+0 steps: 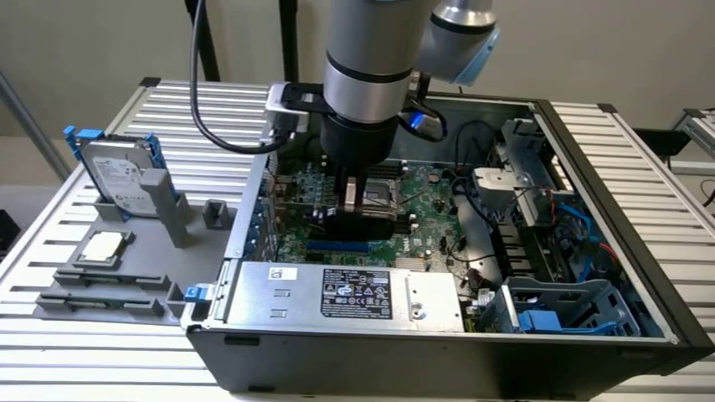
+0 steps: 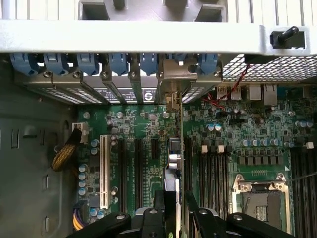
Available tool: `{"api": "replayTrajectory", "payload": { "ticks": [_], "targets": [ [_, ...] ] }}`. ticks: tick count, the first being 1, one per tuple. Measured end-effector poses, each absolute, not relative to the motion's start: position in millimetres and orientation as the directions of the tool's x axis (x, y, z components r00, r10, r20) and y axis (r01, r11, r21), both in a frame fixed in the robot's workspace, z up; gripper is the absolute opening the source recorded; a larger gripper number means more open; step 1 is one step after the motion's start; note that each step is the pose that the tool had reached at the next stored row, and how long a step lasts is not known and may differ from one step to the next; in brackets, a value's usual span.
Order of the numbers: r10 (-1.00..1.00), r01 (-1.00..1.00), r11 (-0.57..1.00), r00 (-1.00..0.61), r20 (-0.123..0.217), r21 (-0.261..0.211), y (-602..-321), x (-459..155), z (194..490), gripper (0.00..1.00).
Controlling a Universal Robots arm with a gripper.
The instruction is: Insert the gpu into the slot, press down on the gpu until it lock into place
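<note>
power box (image 1: 347, 293) at the front | slot (image 1: 338, 248) just behind the power box | my gripper (image 2: 174, 202) a bit farther back, jaws squeezed tight on the gpu (image 2: 173, 161) | gpu stands on its thin edge between my jaws

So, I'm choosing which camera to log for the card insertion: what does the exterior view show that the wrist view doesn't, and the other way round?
The exterior view adds the silver power-supply box, the blue slot beside it, and a hard drive standing on the slatted table at that view's left. The wrist view adds the white connector and the row of blue clips along the case wall. Shared: the green motherboard and the gpu at the gripper, edge-on from the wrist.
</note>
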State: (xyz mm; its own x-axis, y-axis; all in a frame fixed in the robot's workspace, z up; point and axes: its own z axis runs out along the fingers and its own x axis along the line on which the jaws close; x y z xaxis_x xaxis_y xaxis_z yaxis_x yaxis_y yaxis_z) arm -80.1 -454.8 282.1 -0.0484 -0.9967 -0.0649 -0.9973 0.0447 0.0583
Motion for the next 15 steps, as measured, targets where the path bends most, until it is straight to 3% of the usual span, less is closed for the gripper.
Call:
{"api": "replayTrajectory", "payload": {
  "ticks": [15],
  "targets": [
    [-0.996,-0.996,0.065,-0.069,-0.065,0.065,-454.8,-81.5,277.3,0.26]
  ]
}}
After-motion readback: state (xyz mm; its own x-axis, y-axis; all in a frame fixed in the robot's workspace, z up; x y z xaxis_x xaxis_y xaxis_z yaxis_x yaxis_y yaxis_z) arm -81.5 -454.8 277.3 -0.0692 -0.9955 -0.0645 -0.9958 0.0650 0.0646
